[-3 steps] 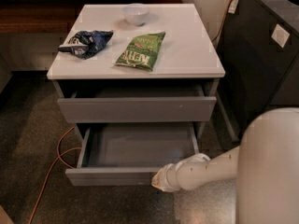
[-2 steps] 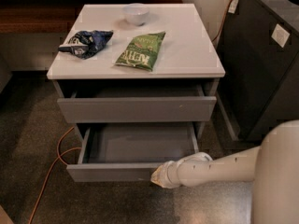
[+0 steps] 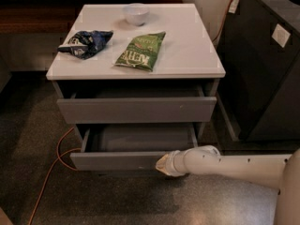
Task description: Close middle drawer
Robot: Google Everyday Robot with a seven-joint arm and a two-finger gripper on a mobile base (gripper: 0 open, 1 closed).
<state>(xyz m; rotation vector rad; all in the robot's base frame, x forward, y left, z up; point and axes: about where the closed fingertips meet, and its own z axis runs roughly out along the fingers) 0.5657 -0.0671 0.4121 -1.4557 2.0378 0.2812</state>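
The middle drawer (image 3: 117, 161) is the lower of the two grey drawers that show in the white cabinet. It is pulled partly out, so its flat grey tray (image 3: 140, 137) shows behind the low, plain front panel. My gripper (image 3: 162, 164) is at the end of the white arm coming in from the right. It rests against the right part of that front panel, at the panel's outer face. The drawer above it (image 3: 136, 109), with a taller front and a tiny pale speck, stands slightly out.
On the white cabinet top (image 3: 187, 55) lie a green chip bag (image 3: 140, 50), a blue bag (image 3: 85, 42) and a white bowl (image 3: 136, 14). A dark cabinet (image 3: 267, 69) stands to the right. An orange cable (image 3: 56, 163) runs over the floor at the left.
The middle drawer has slid inward toward the cabinet, with less of its tray showing. My arm has reached further forward, with the gripper staying on the front panel.
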